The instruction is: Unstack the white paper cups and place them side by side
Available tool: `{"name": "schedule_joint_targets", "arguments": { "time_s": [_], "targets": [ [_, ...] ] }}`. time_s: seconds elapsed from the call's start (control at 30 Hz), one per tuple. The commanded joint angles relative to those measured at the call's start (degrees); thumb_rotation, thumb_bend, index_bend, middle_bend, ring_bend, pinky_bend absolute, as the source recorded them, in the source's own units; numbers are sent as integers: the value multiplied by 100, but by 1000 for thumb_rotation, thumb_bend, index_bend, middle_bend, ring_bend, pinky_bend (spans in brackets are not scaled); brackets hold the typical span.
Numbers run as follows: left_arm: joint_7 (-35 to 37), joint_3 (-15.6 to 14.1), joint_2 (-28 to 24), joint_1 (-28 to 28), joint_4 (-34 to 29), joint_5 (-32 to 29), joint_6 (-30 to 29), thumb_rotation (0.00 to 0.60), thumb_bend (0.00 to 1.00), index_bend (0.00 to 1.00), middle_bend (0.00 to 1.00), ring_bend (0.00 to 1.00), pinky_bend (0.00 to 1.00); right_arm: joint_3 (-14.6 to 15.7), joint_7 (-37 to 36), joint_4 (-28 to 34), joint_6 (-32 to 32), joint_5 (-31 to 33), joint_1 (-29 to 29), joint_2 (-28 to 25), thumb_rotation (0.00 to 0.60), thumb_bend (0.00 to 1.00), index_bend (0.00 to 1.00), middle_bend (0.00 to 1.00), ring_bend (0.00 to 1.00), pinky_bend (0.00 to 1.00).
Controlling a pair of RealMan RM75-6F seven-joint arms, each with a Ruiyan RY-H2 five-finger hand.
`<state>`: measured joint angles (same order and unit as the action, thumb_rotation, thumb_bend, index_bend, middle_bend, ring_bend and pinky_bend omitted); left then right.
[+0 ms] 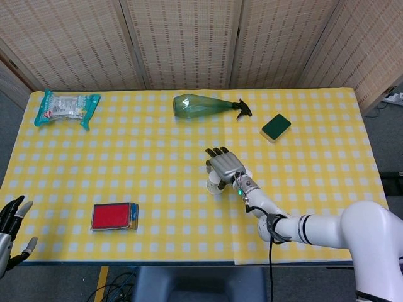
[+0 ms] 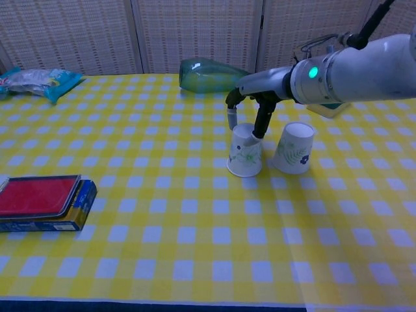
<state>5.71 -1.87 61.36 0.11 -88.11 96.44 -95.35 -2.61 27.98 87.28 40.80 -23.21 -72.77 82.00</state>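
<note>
Two white paper cups with leaf prints stand upside down side by side on the yellow checked cloth. In the chest view the left cup (image 2: 245, 151) sits a small gap away from the right cup (image 2: 294, 148). My right hand (image 2: 251, 107) comes down from above, and its fingers (image 2: 261, 121) and thumb pinch the left cup's upturned base. In the head view the right hand (image 1: 225, 166) covers most of that cup (image 1: 214, 186), and the arm hides the other cup. My left hand (image 1: 11, 228) hangs off the table's front left corner, holding nothing, fingers apart.
A green spray bottle (image 1: 201, 105) lies at the back centre, with a green sponge (image 1: 276, 127) to its right. A snack packet (image 1: 66, 107) lies at the back left. A red-topped box (image 1: 113, 216) sits near the front left edge.
</note>
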Motion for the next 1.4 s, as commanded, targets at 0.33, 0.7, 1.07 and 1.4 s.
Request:
{"name": "schedule_joint_targets", "arguments": {
  "time_s": [0.33, 0.7, 1.07, 1.4],
  "targets": [
    [-185, -33, 57, -1, -26, 109, 3, 600, 381, 0, 0, 49, 203, -198, -443, 1222, 254, -520, 349, -1189, 600, 162, 0, 0, 0, 0],
    [-409, -24, 113, -93, -113, 33, 251, 600, 381, 0, 0, 49, 203, 980, -2122, 2647, 3354, -5280, 3576, -2647, 600, 158, 0, 0, 0, 0],
    [-616, -137, 147, -95, -208, 249, 256, 600, 382, 0, 0, 49, 203, 1547, -2886, 421, 5617, -6638, 5967, -1861, 600, 158, 0, 0, 0, 0],
    [-594, -194, 156, -80, -203, 364, 202, 600, 382, 0, 0, 49, 203, 1341, -3089, 117, 5636, -6651, 6473, -1725, 600, 157, 0, 0, 0, 0]
  ]
}}
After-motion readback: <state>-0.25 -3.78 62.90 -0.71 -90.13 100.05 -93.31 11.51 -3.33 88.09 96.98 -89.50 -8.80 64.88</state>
